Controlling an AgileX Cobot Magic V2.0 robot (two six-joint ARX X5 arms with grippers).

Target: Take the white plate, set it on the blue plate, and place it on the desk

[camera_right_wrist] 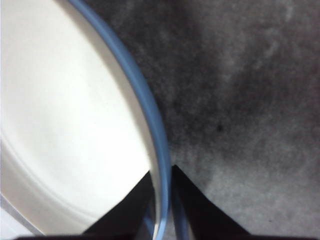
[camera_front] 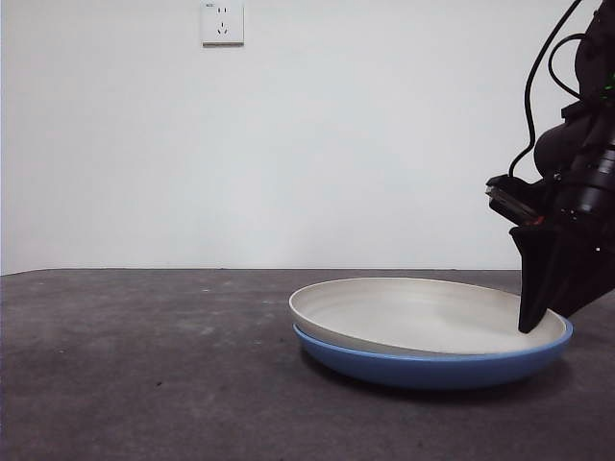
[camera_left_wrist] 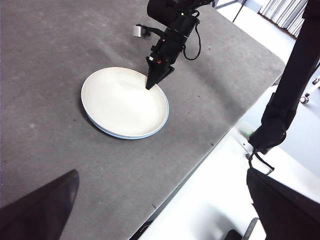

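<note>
The white plate is sitting tilted inside the blue plate on the desk.
Front: you are watching the right gripper pinching the stacked rims. Left wrist: the left gripper is waiting, wide. Right wrist: jaws narrowly straddling both rims; lifting could be dragging both.

No readable text, label, brand, number or sign appeared in any view. The wall socket in the front view carried a tiny mark near its upper left corner, too small to make out. The white plate, the blue plate and the surface bore no lettering.
</note>
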